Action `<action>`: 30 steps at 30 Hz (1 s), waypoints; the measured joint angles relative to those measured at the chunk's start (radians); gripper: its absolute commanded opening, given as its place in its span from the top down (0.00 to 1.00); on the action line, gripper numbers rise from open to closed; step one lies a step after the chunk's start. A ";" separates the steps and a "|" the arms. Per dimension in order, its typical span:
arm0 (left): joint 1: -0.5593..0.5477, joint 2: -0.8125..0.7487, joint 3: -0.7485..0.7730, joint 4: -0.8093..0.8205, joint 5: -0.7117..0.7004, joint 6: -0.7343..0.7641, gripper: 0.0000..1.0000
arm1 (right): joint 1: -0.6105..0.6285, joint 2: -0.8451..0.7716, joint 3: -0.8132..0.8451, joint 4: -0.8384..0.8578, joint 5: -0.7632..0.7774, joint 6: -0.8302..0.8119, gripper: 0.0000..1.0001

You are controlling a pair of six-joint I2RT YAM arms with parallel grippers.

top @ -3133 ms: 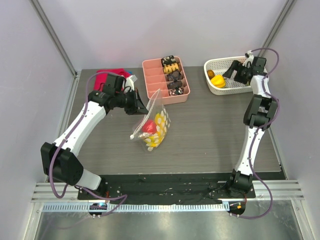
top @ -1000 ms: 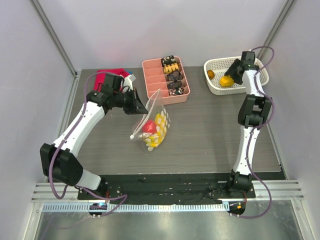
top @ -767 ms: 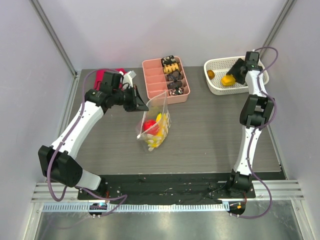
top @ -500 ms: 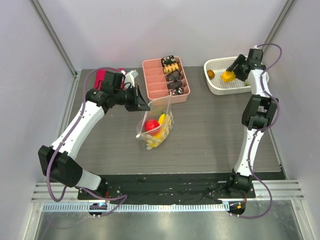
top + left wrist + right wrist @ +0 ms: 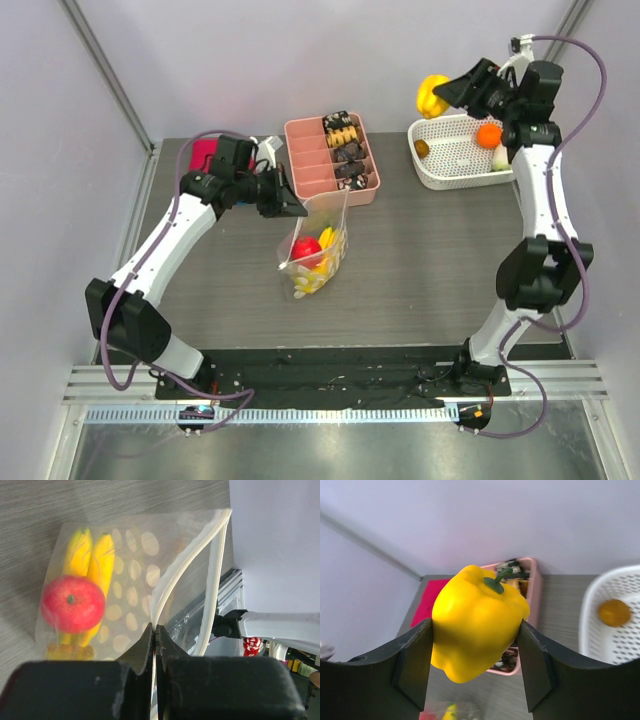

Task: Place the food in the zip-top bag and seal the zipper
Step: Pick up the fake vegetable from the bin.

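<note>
Far left, at the back of the grey wood-grain surface (image 5: 430, 270): a folded red cloth (image 5: 203, 153), partly hidden under the left arm.

Next, the left claw (image 5: 291, 207): fingers pressed together, pinching one lip of the clear dotted zip-top plastic bag (image 5: 322, 255) right at its pale press-seal zipper strip (image 5: 186, 567). The bag stands upright with its bottom on the surface, just in front of the tray. Its mouth gapes; the free lip stands apart from the pinched one. Low inside: a round red plastic apple (image 5: 73, 604) and two yellow plastic bananas (image 5: 92, 555) beside it. Small orange bits at the very bottom are too blurred to name.

Centre back: a pink divided plastic tray (image 5: 305, 150), with dark brown snacks in its right-hand compartments.

Right back: a white mesh plastic basket (image 5: 452, 180). In it lie a round orange fruit (image 5: 488, 135), a small brownish-orange piece (image 5: 421, 148) and a white and green piece (image 5: 499, 158).

Above the basket's far-left corner, well off the surface: the right claw (image 5: 445, 92). Its fingers are spread wide, one on each side of the yellow plastic bell pepper (image 5: 475, 622), gripping it. The green stem is uppermost in the wrist view.
</note>
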 measured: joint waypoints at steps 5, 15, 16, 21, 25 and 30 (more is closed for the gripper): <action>-0.003 0.016 0.034 0.009 0.016 -0.019 1.00 | 0.145 -0.205 -0.146 0.066 -0.072 0.008 0.99; -0.011 0.016 0.038 0.023 0.038 -0.051 1.00 | 0.463 -0.391 -0.403 0.030 -0.046 -0.106 0.99; -0.011 0.016 0.038 0.024 0.038 -0.053 1.00 | 0.488 -0.401 -0.418 0.015 -0.029 -0.135 0.99; -0.011 0.016 0.035 0.034 0.038 -0.072 1.00 | 0.575 -0.451 -0.516 -0.035 0.037 -0.260 0.99; -0.011 0.016 0.028 0.035 0.038 -0.077 1.00 | 0.600 -0.472 -0.582 -0.050 0.064 -0.322 0.99; -0.011 0.019 0.016 0.049 0.047 -0.103 1.00 | 0.656 -0.525 -0.674 -0.066 0.117 -0.459 0.99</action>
